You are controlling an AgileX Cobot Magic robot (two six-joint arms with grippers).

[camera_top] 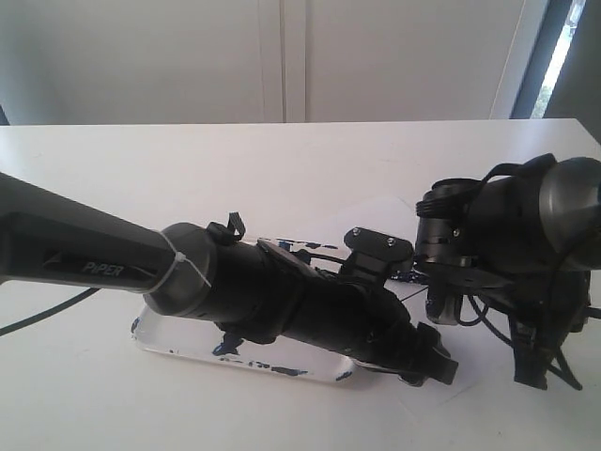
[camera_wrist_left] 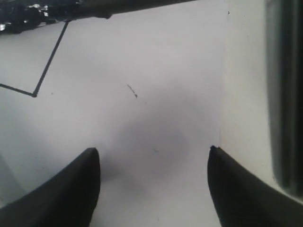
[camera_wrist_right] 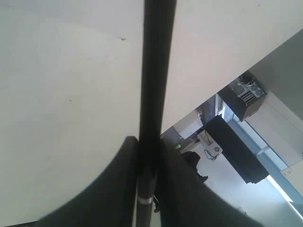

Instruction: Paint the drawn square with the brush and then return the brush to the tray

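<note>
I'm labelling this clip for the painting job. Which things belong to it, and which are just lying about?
Belonging: brush, held in the right claw; drawn square on the paper; tray, partly hidden by the left arm.
Lying about: black cable beside the left arm; small stray mark on the paper.

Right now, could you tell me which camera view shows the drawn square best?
The left wrist view: one corner of the drawn square shows clearly. In the exterior view the arms hide it; the right wrist view misses it.
</note>
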